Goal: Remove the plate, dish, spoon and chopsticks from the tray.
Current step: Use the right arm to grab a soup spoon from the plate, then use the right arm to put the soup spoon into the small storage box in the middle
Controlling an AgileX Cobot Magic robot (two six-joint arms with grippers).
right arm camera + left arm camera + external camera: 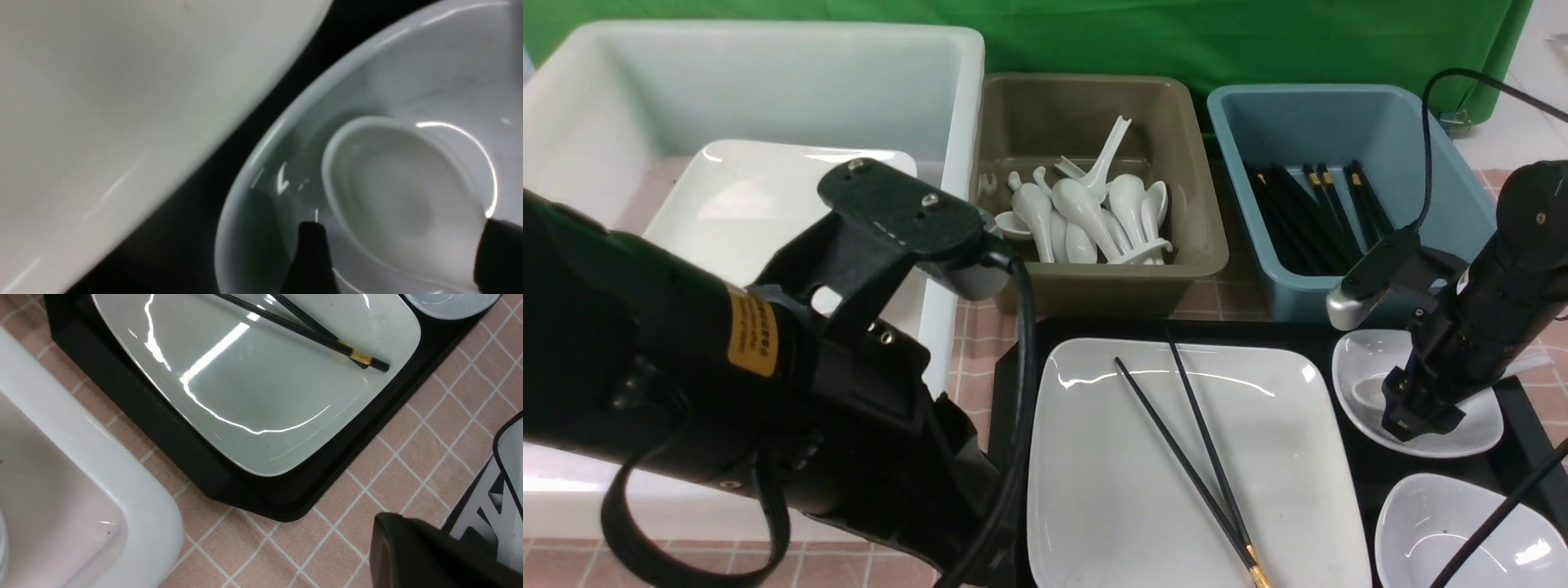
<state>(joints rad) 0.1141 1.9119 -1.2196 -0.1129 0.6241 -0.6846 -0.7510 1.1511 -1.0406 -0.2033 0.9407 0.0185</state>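
Observation:
The large white plate (1143, 490) lies on the black tray (1347, 333), and the two black chopsticks (1188, 445) lie crossed on it. Their gold-banded ends (361, 356) show in the left wrist view. A small white dish (1356, 371) sits at the tray's far right with the spoon (400, 192) inside it. My right gripper (402, 232) reaches down into that dish, open, with one finger on each side of the spoon's bowl. A second dish (1462, 531) sits nearer on the tray. My left gripper (382, 535) is shut and empty over the tiled table beside the tray's near left corner.
Left of the tray stands a white bin (768, 82) holding a large white plate; behind the tray stand an olive bin (1029, 114) with several spoons and a blue bin (1339, 114) with black chopsticks. My bulky left arm (727, 367) fills the left foreground.

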